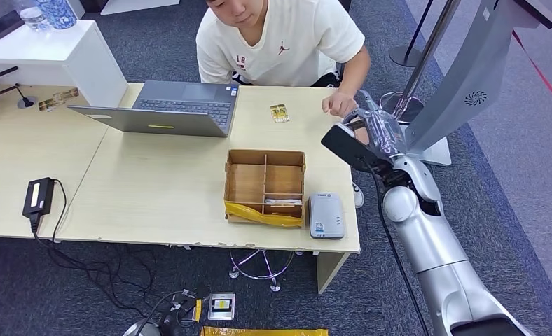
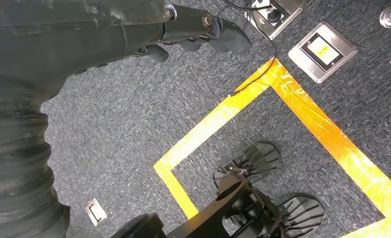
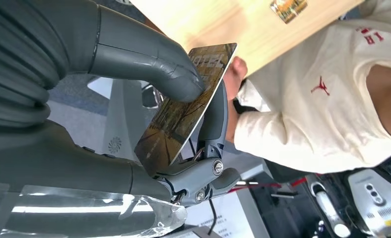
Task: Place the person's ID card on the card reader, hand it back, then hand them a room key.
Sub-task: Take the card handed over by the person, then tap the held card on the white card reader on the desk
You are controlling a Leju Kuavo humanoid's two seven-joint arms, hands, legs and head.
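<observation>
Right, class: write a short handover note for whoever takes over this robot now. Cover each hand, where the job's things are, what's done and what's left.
Right hand: raised past the table's far right corner, pinching a card printed HOTEL, by the person's hand.
Left hand: hanging over the floor, holding nothing.
Reader: near edge of the table, nothing on it, beside the box. A small card lies in front of the person.
Done: key apparently picked up and offered.
Left: person takes it; release.

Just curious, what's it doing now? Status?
Right hand pinches room key, held out near person's hand. Left hand hangs empty. Nothing between them.
</observation>
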